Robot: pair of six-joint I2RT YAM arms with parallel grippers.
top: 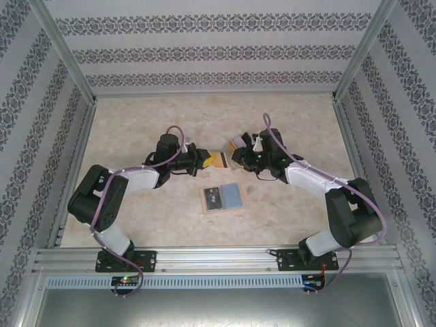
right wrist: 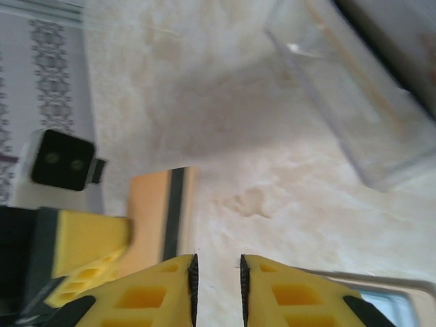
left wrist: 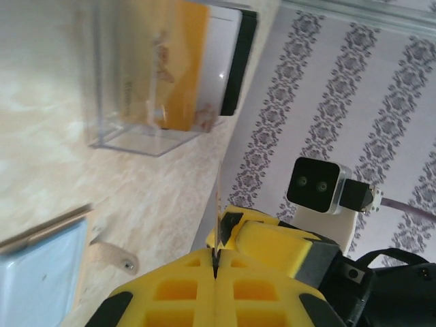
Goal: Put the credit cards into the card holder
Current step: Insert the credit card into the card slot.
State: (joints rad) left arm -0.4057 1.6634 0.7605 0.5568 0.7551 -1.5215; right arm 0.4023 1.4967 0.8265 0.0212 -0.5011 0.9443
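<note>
Top external view: on the tabletop [top: 136,136], the clear box [left wrist: 122,102] sits far of centre. The open card holder [top: 223,197] lies nearer, with a dark card [top: 213,197] on its left half. Between them, the left claw [top: 204,160] is clamped on an orange credit card [top: 219,161]. The right claw [right wrist: 218,269] is just beside it, jaws narrowly parted, gripping nothing.

My top camera looks down from above and behind the arm bases [top: 122,259] and takes in the whole table [top: 136,136]. Both wrist cameras sit well above the table, just behind their own fingers [left wrist: 170,293], and face one another. Both show the clear box [left wrist: 136,102].
</note>
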